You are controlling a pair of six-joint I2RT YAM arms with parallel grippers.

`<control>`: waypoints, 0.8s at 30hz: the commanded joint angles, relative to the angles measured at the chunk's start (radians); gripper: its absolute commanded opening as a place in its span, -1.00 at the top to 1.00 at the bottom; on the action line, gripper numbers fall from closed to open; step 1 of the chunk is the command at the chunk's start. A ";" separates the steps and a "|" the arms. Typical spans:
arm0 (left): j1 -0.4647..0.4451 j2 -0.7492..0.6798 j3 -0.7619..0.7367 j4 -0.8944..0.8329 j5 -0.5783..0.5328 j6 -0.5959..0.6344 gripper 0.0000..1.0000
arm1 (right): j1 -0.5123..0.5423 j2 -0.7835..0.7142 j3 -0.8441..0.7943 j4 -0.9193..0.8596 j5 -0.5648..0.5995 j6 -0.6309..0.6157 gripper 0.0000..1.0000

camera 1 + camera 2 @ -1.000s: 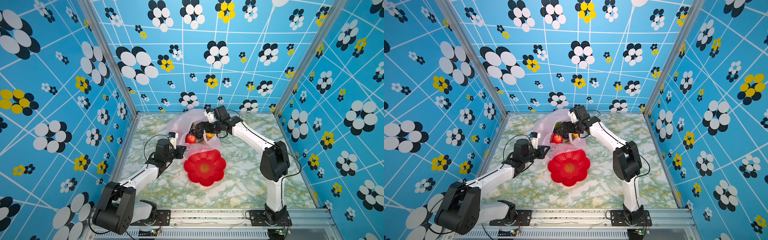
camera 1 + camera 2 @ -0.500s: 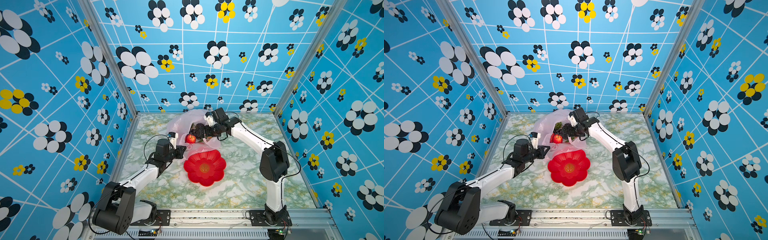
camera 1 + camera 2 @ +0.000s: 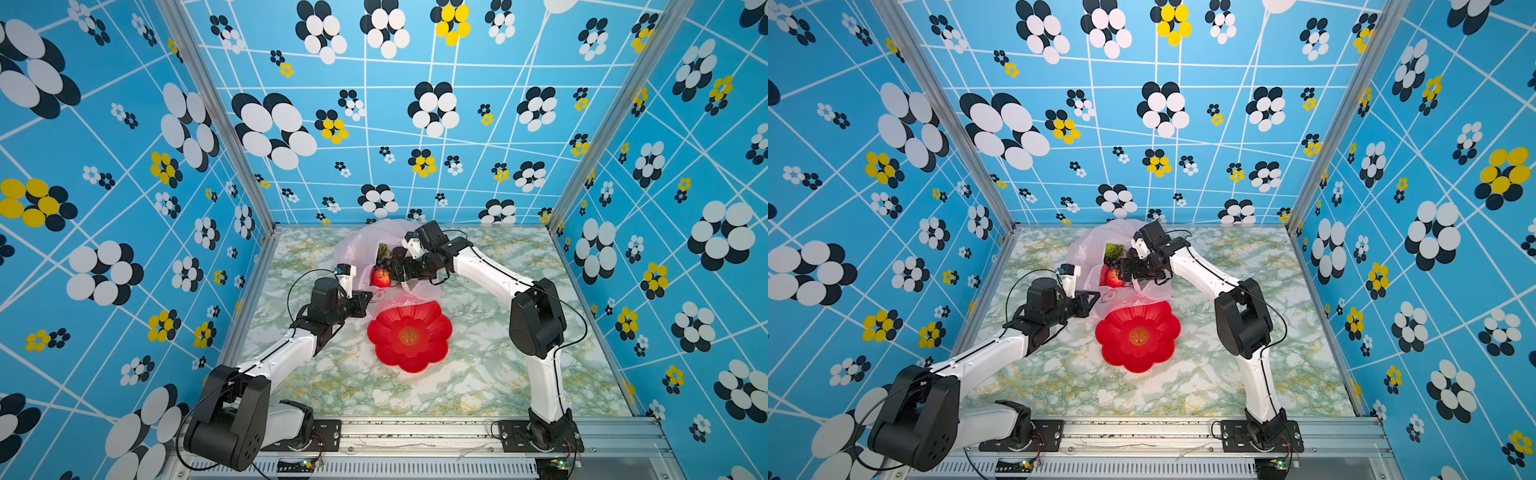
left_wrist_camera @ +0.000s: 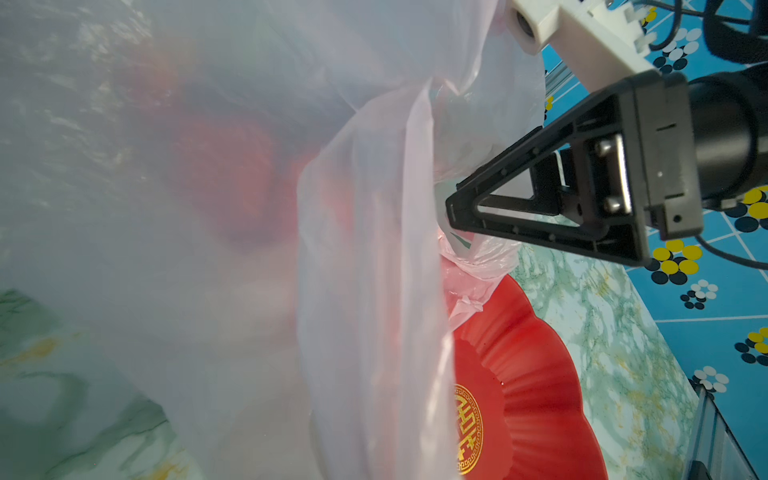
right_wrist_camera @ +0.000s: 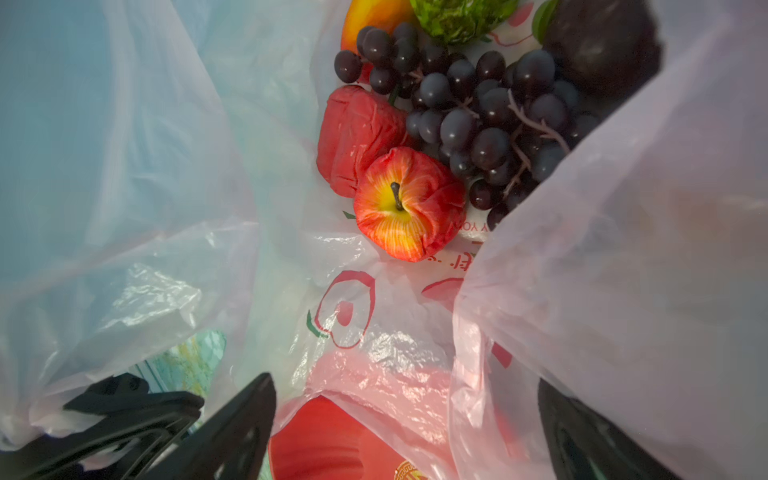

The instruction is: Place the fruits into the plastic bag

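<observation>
Left hand [image 4: 451,214] clamps the bag's [image 3: 360,246] near rim; right hand [image 5: 399,432] stands wide open at its mouth. The thin, crinkly pink bag lies far-centre on the table [image 3: 478,374], holding fruits [image 3: 381,277]: red apples [image 5: 409,203], purple grapes [image 5: 478,112].

The table [image 3: 478,374] has a green-and-white marbled top, seen in both top views. A red flower-shaped plate [image 3: 432,332] with a gold emblem lies near its middle. A pale-pink plastic bag [image 3: 361,245] rests just behind it toward the far wall, its crinkled edge overlapping the plate's far rim.
</observation>
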 commanded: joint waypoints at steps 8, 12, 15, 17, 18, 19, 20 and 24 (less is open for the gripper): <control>0.004 -0.016 -0.002 0.007 -0.009 -0.005 1.00 | 0.029 0.073 0.059 0.037 -0.149 0.075 -0.99; 0.005 -0.016 -0.003 0.007 -0.009 -0.003 1.00 | 0.037 0.069 0.061 0.058 -0.171 0.094 -0.99; 0.006 -0.018 -0.003 0.007 -0.010 -0.004 1.00 | 0.043 0.058 0.057 0.076 -0.202 0.104 -0.99; 0.005 -0.016 -0.004 0.007 -0.010 -0.003 1.00 | 0.045 0.050 0.057 0.073 -0.197 0.104 -0.99; 0.005 -0.016 -0.004 0.007 -0.010 -0.004 1.00 | 0.047 0.044 0.061 0.057 -0.168 0.096 -0.99; 0.005 -0.018 -0.002 0.007 -0.010 -0.004 1.00 | 0.049 0.044 0.070 0.024 -0.104 0.075 -0.99; 0.005 -0.018 -0.003 0.007 -0.011 -0.003 1.00 | 0.055 0.015 0.089 -0.020 -0.024 0.039 -0.99; 0.005 -0.016 -0.002 0.007 -0.010 -0.005 1.00 | 0.068 0.030 0.204 -0.204 0.242 -0.051 -0.99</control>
